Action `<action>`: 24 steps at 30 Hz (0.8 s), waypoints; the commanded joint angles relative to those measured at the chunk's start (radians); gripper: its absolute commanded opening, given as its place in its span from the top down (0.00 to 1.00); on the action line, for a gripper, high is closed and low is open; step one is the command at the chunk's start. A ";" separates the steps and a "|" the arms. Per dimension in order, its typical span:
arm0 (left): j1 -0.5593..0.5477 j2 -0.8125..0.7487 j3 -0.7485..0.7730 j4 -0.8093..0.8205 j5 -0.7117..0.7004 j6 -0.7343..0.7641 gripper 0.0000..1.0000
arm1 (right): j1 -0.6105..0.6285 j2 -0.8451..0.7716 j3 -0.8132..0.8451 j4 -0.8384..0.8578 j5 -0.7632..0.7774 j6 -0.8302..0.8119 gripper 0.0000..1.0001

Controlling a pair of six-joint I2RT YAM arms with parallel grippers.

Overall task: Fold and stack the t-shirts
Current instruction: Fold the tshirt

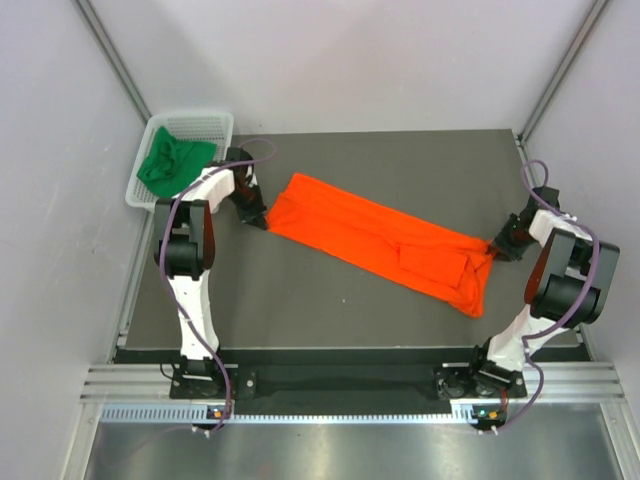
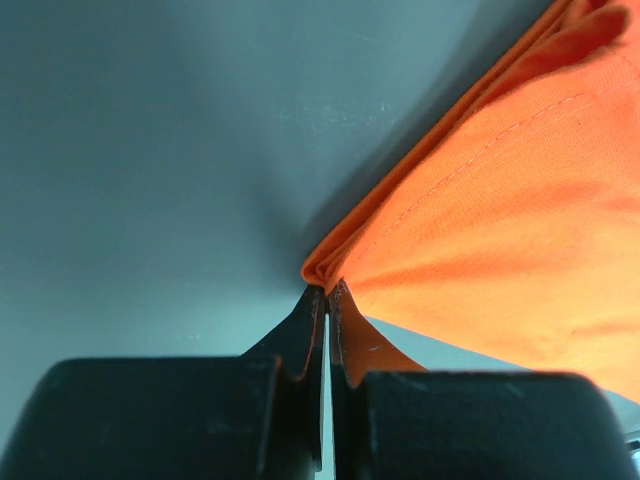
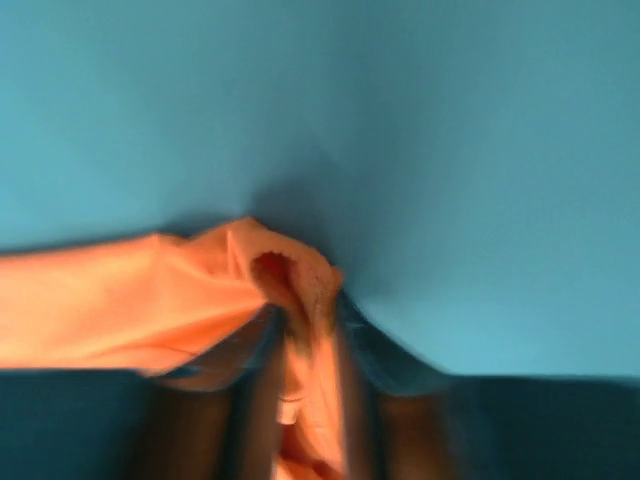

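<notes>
Now left fingers [image 2: 300, 345] tight and right fingers [image 3: 385, 360] closing on opposite ends of orange t-shirt [image 1: 370, 235]; green t-shirt [image 1: 172, 165] in basket [image 1: 215, 122]

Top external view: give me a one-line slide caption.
The left end effector pinches and the right end effector closes on opposite ends of the orange t-shirt; the green t-shirt sits in the white basket.

The orange t-shirt [image 1: 380, 235] and green t-shirt [image 1: 172, 162] are made of soft matt cloth, the basket [image 1: 200, 124] of white plastic mesh; the table [image 1: 300, 295] is finished smooth and matt.
</notes>
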 commanded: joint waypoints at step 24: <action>-0.387 -0.512 -0.651 0.210 -0.059 -0.288 1.00 | 0.225 0.660 0.928 0.229 -0.009 0.020 0.97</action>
